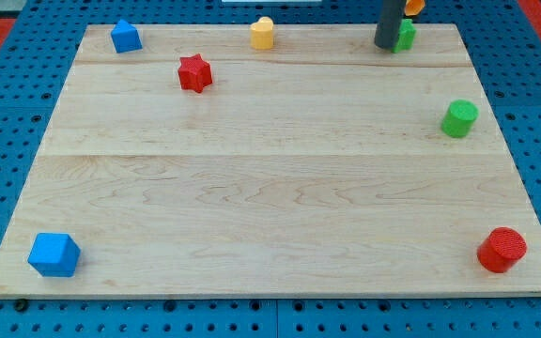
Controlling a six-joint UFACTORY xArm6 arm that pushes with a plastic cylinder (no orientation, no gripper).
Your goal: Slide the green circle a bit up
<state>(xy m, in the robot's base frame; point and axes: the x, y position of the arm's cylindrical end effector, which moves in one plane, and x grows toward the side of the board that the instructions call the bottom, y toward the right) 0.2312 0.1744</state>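
The green circle (458,118), a short green cylinder, stands near the board's right edge, in the upper half. My tip (385,46) rests near the board's top edge, up and to the left of the green circle and well apart from it. The tip touches or partly hides a second green block (405,36) just to its right, whose shape I cannot make out.
A yellow block (263,33) sits at the top centre, a blue block (125,37) at the top left, a red star (194,72) below them. A blue cube (54,254) lies at the bottom left, a red cylinder (502,250) at the bottom right. An orange object (414,6) shows at the top edge.
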